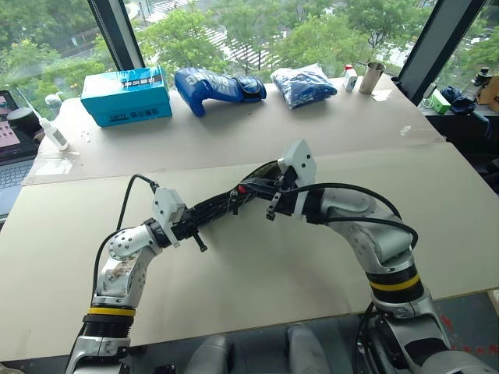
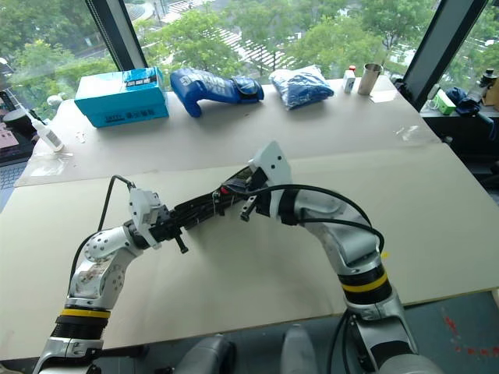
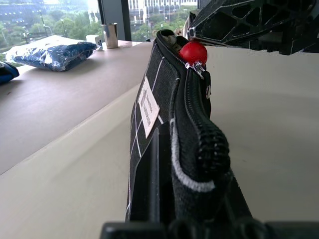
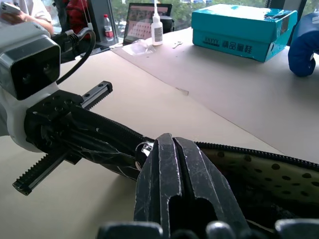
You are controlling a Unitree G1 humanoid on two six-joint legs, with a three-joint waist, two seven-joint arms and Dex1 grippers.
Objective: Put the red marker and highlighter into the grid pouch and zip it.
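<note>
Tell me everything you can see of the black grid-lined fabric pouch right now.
The black fabric pouch with white grid lines is held off the beige table between both grippers. The left gripper clamps one end; the right gripper is shut at the other end's zipper. It carries a white label and a partly open black zipper showing a dotted pale lining. A red round end pokes out.

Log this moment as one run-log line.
left end effector: shut on grid pouch | right end effector: shut at zipper | red marker: inside

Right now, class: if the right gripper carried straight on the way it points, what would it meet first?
Probably the grid pouch, which the left gripper clamps at the far end. The right gripper, shut at the zipper, points across the pouch, past the left gripper, though depth is hard to judge.
</note>
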